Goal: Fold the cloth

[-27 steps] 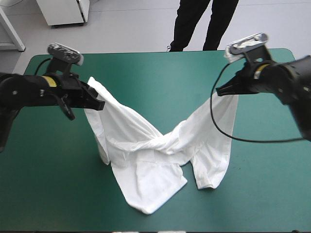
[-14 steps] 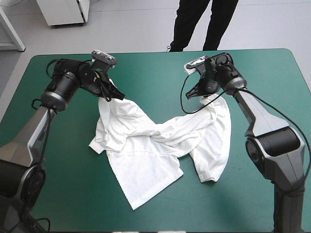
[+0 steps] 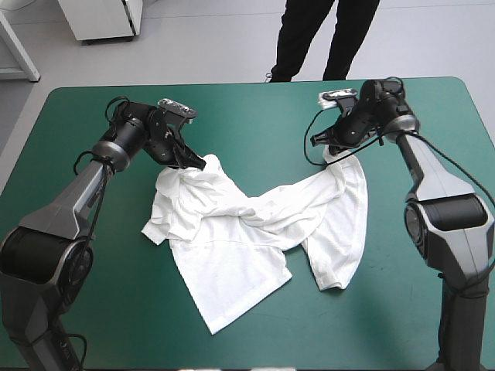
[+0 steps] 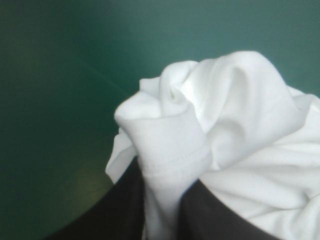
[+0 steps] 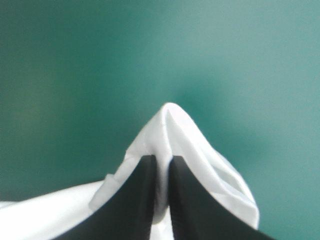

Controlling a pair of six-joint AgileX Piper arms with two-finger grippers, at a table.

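The white T-shirt (image 3: 247, 232) lies crumpled and twisted in the middle of the teal-green table, with a narrow twisted band joining its two halves. My left gripper (image 3: 198, 162) is low over the table, starting to open at the T-shirt's far left corner. A hemmed fold of the T-shirt (image 4: 165, 150) sticks up between the black fingers (image 4: 125, 210). At the far right corner, just above the table, my right gripper (image 3: 323, 144) is shut on the T-shirt. A peak of the T-shirt (image 5: 172, 125) rises between its all but closed fingers (image 5: 140, 200).
Bare teal-green table (image 3: 77, 270) surrounds the T-shirt on all sides, widest at the near left and near right. The table's far edge (image 3: 247, 82) lies just beyond both grippers.
Both grippers have come down from a raised hold, lowering the T-shirt onto the table. The left gripper moved right and nearer; the right gripper shifted left.
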